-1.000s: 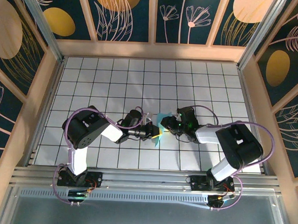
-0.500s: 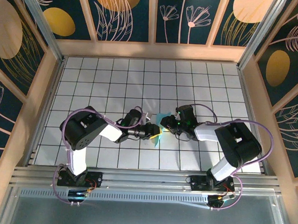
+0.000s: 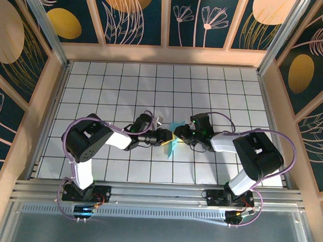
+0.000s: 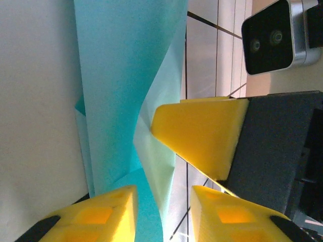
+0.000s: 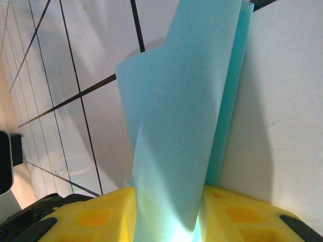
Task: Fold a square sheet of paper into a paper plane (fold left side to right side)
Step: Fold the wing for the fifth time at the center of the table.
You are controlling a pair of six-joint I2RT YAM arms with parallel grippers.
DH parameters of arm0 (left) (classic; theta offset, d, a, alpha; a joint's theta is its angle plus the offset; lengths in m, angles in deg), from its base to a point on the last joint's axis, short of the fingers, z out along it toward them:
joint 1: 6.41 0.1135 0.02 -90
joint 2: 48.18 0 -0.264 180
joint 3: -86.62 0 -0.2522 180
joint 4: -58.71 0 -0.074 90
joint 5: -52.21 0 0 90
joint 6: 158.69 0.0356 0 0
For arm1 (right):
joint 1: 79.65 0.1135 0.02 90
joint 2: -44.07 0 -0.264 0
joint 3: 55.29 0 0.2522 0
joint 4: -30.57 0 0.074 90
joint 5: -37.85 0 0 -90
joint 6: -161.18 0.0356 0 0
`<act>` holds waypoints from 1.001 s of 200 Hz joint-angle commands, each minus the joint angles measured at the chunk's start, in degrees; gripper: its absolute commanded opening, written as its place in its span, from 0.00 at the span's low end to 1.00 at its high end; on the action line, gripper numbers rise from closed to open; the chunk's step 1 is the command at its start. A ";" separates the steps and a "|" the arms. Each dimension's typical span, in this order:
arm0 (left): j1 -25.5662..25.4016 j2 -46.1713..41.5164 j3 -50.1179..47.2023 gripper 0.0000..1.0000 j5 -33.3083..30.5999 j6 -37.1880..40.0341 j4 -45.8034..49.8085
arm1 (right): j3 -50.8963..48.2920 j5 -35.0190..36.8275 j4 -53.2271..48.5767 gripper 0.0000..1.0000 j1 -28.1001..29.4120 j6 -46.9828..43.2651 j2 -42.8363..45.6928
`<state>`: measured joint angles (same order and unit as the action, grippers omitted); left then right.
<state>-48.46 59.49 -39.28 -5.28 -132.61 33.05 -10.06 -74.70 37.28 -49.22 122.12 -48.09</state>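
You see, your L claw [image 4: 164,195] just let go & its jaws now stand apart round the sheet of paper [image 4: 121,75], which stands up at the middle of the table [image 3: 109,86], so prob. only your R claw [image 5: 169,197], pinched on it, holds the fold.

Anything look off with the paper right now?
Yes. The paper isn't lying flat. It stands on edge mid-table, pinched in the right gripper, with the left gripper open around its other end. Its layers splay apart and one edge sticks out past the other, so the fold looks askew.
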 commanded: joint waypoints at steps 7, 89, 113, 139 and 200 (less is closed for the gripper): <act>0.12 1.19 1.89 0.26 -0.74 2.68 3.48 | 0.51 2.84 -1.72 0.38 0.59 -1.99 -3.59; 0.12 1.31 3.19 0.11 -5.21 5.88 9.08 | 1.06 3.12 -2.93 0.37 1.73 -2.76 -4.15; 0.12 1.63 3.43 0.08 -5.78 6.35 9.66 | 1.41 3.21 -3.35 0.38 1.82 -2.88 -4.24; 0.12 1.75 3.60 0.07 -6.10 6.70 10.35 | 1.61 3.12 -3.42 0.38 1.91 -2.95 -4.55; 0.12 2.18 5.66 0.04 -8.87 9.52 16.61 | 2.40 2.86 -3.86 0.39 1.82 -3.47 -2.56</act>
<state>-48.52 60.41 -34.97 -11.31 -125.42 45.75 -8.12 -74.61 34.33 -48.78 120.66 -48.66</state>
